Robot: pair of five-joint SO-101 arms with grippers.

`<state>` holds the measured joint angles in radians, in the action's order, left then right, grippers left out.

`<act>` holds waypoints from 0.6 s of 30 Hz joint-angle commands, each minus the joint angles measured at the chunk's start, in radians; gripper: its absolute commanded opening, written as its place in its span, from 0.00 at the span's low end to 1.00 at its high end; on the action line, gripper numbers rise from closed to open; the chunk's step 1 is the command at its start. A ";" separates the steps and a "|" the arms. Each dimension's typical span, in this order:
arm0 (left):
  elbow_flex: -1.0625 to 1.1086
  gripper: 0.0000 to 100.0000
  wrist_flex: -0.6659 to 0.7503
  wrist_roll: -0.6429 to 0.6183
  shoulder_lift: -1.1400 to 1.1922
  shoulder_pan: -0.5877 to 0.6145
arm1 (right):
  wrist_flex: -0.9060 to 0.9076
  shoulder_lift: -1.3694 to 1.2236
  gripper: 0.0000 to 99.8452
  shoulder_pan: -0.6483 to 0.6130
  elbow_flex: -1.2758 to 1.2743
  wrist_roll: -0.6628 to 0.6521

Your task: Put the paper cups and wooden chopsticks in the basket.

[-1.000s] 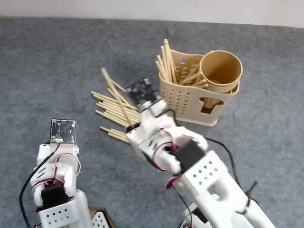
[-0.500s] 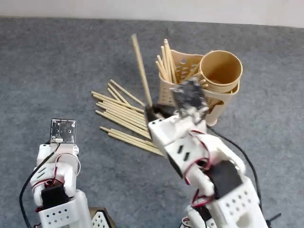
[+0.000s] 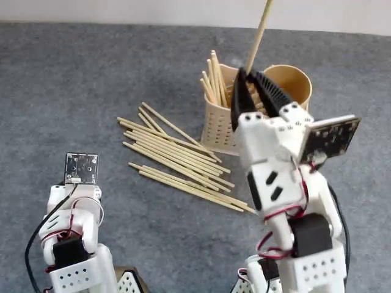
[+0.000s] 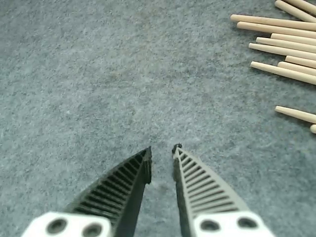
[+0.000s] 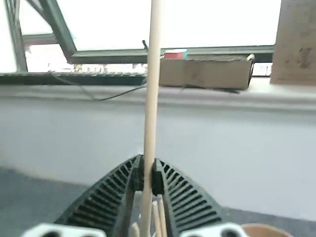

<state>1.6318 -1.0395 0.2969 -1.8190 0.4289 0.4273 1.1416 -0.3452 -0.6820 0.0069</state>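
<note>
The basket (image 3: 220, 129) sat toward the far edge of the grey table (image 3: 73, 91), with open surface to its left and in front of my left arm (image 3: 73, 213). My right gripper (image 3: 248, 77) hung over the basket, clamped on one wooden chopstick (image 3: 261, 27) near its lower end. The stick's long axis ran nearly upright, and in the high view its top crossed the table's far edge. My right arm (image 3: 281, 183) was raised, the wrist pitched up.

Paper cups (image 3: 293, 82) nested in the basket's right side, and standing chopsticks (image 3: 215, 82) leaned in its left. Loose chopsticks (image 3: 177, 162) lay fanned on the table just left of the basket, running far-left to near-right.

My left gripper (image 4: 162, 150) pointed down at bare table, its fingers slightly parted and holding nothing.
</note>
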 commanded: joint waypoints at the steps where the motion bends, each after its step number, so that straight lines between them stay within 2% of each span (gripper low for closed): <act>1: -0.012 0.09 0.020 0.008 -0.010 -0.010 | -0.137 -0.087 0.01 0.062 0.021 0.005; 8: -0.012 0.09 0.020 0.008 -0.010 -0.010 | -0.245 -0.269 0.01 0.127 0.021 0.002; 15: -0.012 0.09 0.020 0.008 -0.010 -0.010 | -0.249 -0.423 0.01 0.124 0.028 0.000; 18: -0.012 0.09 0.020 0.008 -0.010 -0.010 | -0.326 -0.467 0.01 0.125 0.016 0.000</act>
<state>1.6318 -1.0395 0.2969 -1.8190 0.4289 0.1741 0.6859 -0.2302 -0.6820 0.0069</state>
